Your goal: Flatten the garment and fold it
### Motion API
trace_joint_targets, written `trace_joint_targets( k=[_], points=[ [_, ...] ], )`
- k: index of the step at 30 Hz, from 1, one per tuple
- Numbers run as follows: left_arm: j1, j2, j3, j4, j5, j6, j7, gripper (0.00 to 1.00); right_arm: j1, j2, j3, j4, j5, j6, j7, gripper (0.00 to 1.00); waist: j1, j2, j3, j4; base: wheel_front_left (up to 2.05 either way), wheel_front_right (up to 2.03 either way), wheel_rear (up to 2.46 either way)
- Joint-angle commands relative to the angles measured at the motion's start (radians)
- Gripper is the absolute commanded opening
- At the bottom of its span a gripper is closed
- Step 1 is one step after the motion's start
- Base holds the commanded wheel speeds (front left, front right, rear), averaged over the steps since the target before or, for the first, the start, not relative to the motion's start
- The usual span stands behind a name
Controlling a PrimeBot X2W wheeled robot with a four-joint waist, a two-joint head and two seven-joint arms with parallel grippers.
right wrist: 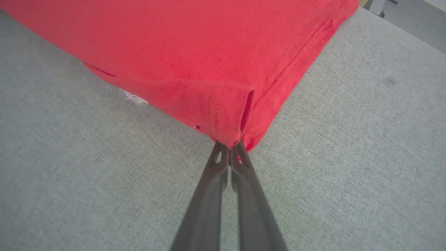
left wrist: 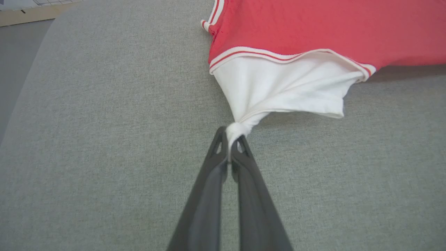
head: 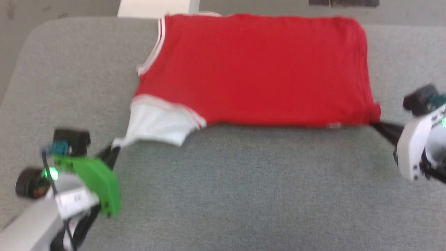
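Left gripper (left wrist: 230, 141): we find it clamped on the white sleeve (left wrist: 278, 87) tip.
Right gripper (right wrist: 230, 148): clamped on the garment (head: 251, 69) at its hem corner (right wrist: 226, 134).
Purpose: we judge, spreading it flat.

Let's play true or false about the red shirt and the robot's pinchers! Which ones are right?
1. The left gripper pinches the white sleeve of the red jersey-style shirt. True.
2. The right gripper is open above the shirt. False: it is shut on a red bottom corner.
3. The shirt lies on a grey fabric surface. True.
4. The shirt is bunched in a ball. False: it is spread out wide.
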Motion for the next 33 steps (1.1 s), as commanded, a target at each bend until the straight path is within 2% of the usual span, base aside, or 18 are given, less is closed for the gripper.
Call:
trace_joint_targets(
  k=[1,5,9,19,23,27,33],
  points=[
    [0.045,0.034,0.004,-0.035,-0.005,0.026,0.011,0.0,0.033,-0.016,0.001,-0.013,-0.005,-0.002,0.014,0.0,0.0002,0.0,-0.064,0.013,0.0,0.0,0.0],
    [0.16,0.092,-0.015,-0.126,-0.039,0.06,0.044,0.0,0.11,-0.048,-0.017,-0.051,0.014,-0.002,0.063,0.0,0.0002,0.0,-0.108,0.017,0.0,0.0,0.0],
    [0.254,0.126,-0.028,-0.179,-0.075,0.086,0.054,0.0,0.188,-0.083,-0.039,-0.096,0.043,-0.002,0.128,0.0,0.0002,0.0,-0.144,0.016,0.0,0.0,0.0],
    [0.41,0.148,-0.079,-0.229,-0.122,0.131,0.065,0.0,0.395,-0.153,-0.103,-0.209,0.121,-0.002,0.298,0.0,0.0002,0.0,-0.196,0.004,0.0,0.0,0.0],
    [0.41,0.152,-0.08,-0.236,-0.104,0.13,0.05,0.0,0.442,-0.161,-0.161,-0.247,0.116,-0.002,0.31,0.0,0.0002,0.0,-0.189,-0.002,0.0,0.0,0.0],
    [0.359,0.139,-0.041,-0.238,-0.091,0.126,0.013,0.0,0.466,-0.147,-0.246,-0.274,0.129,-0.002,0.309,0.0,0.0002,0.0,-0.173,-0.004,0.0,0.0,0.0],
    [0.245,0.106,0.003,-0.241,-0.07,0.09,-0.013,0.0,0.483,-0.129,-0.351,-0.32,0.115,-0.002,0.327,0.0,0.0002,0.0,-0.14,-0.008,0.0,0.0,0.0]
  ],
)
